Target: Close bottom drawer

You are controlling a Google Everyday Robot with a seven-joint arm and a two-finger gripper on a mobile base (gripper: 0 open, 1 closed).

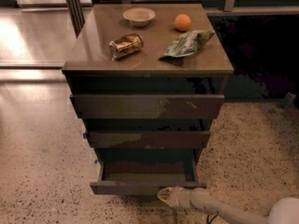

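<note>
Bottom drawer [140, 187] is open: lowest of the three, pulled well out of the cabinet [154, 59], with the greyish floor of its box visible from above. Gripper [164, 196] sits low at the bottom of the view, tip at or just under the lower edge of that drawer's front, a bit right of centre. Arm [219, 208] comes in from the lower right, close to the floor [42, 171]. The claw is closed; can't tell whether it's actually touching the front or just beside it. My read of the step: push the front straight back in. To do it well, get the contact up onto the flat face, not the bottom lip, or it may slide underneath. Shift toward the centre line; an off-centre push on a shallow box could rack it and jam. Drive along the slide axis into the cabinet, not along the arm's diagonal. Go slow and steady, and stop when the front seats. Leave the middle drawer [147, 139] and top drawer [147, 106] alone. The can [125, 45] lies on its side on top, near the bowl [138, 16], orange [182, 22] and green bag [187, 43]; a slam could set it rolling, so no hard finish.
</note>
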